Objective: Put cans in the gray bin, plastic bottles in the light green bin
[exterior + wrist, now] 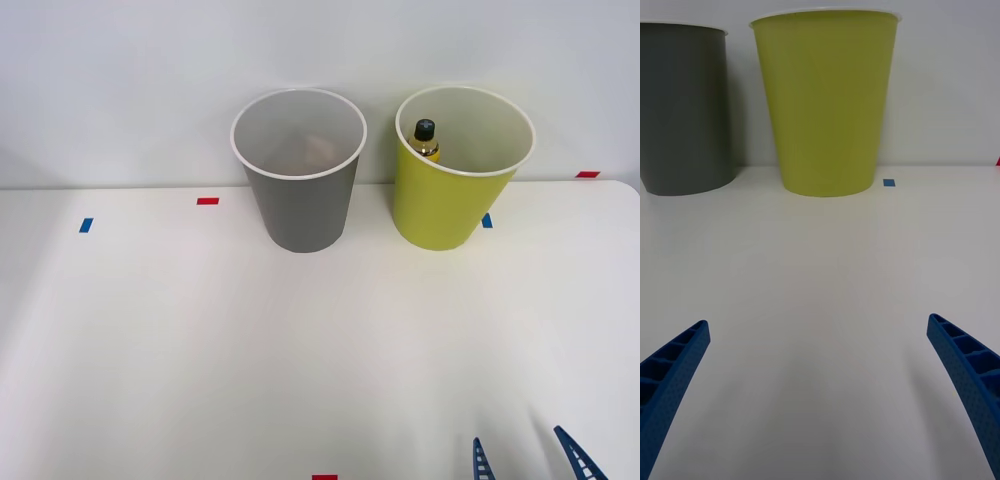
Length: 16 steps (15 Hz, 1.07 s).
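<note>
Yellow bottle [425,139] stands inside the light green bin [440,210], beside the gray bin [300,215]; right gripper [528,455] spread apart, holding nothing.

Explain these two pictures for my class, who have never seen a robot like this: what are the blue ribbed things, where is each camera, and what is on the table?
The blue ribbed pieces are the two fingers of the robot's right gripper, its hand. They stand apart, holding nothing. One camera looks down from above the arms; the other rides on the right wrist, so the fingers frame its lower corners. On the white table stand a gray bin and a light green bin, side by side. A small yellow bottle with a black cap stands inside the green one. Something pale lies in the gray bin, too unclear to name.
</note>
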Each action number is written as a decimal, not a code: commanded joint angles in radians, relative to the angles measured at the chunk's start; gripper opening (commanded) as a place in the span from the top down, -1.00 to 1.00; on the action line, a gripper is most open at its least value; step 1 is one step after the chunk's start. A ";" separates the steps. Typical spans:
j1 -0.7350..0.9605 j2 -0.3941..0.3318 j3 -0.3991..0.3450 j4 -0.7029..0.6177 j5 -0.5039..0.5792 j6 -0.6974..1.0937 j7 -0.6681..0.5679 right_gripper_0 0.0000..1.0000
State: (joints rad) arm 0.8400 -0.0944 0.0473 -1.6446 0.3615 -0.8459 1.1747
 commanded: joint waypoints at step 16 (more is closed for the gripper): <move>0.018 -0.002 -0.009 0.000 -0.004 -0.022 0.003 -1.00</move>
State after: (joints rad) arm 0.8574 -0.0966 0.0384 -1.6444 0.3575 -0.8683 1.1780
